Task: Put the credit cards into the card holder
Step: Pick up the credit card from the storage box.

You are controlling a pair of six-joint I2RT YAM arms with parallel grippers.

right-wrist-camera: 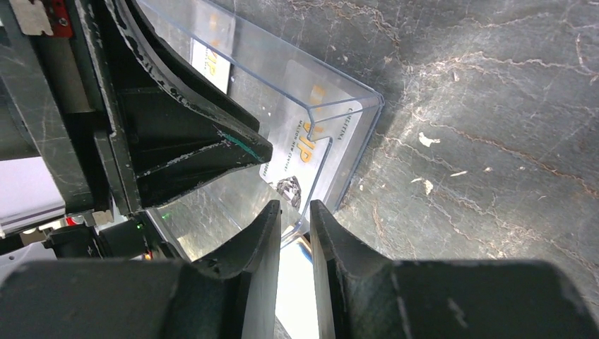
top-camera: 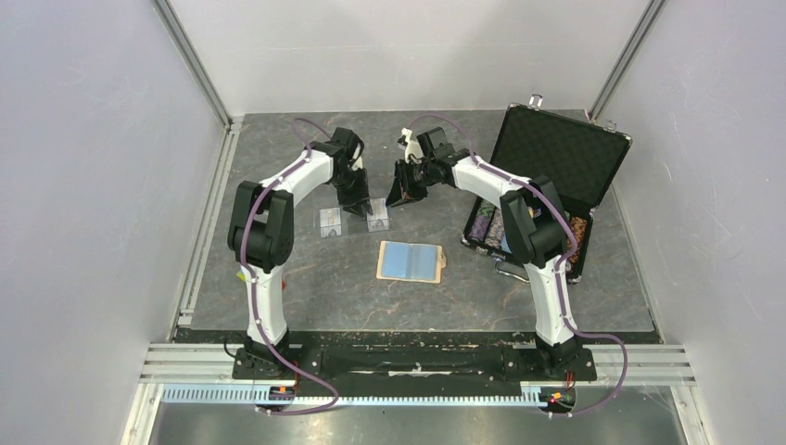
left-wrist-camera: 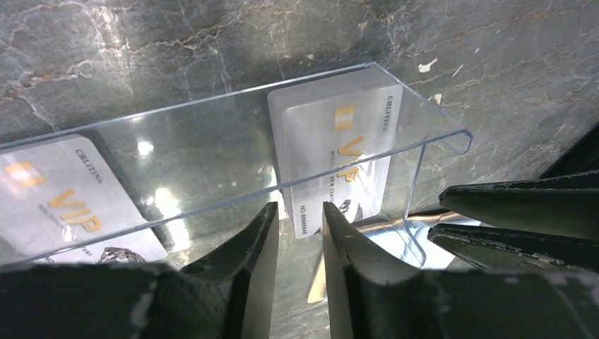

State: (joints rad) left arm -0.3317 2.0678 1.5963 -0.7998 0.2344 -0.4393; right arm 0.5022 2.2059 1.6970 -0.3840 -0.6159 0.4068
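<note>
Two pale glossy credit cards (left-wrist-camera: 332, 141) (left-wrist-camera: 56, 191) with gold VIP print lean in a clear plastic stand (left-wrist-camera: 212, 141) on the dark table. My left gripper (left-wrist-camera: 300, 212) is open, its tips just short of the right card's lower edge, with nothing between them. My right gripper (right-wrist-camera: 295, 208) stands at the stand's right end (right-wrist-camera: 353, 106), jaws narrowed on the front lip's corner. The card holder (top-camera: 411, 261) lies open, blue pockets up, in front of both grippers (top-camera: 357, 206) (top-camera: 399, 195). The cards (top-camera: 377, 221) (top-camera: 329, 222) are apart from it.
A black case (top-camera: 556, 158) stands open at the right with poker chips (top-camera: 482, 227) in its lower half. A metal rail (top-camera: 209, 222) borders the table's left edge. Right gripper's fingers (left-wrist-camera: 508, 205) show in the left wrist view, close to the stand.
</note>
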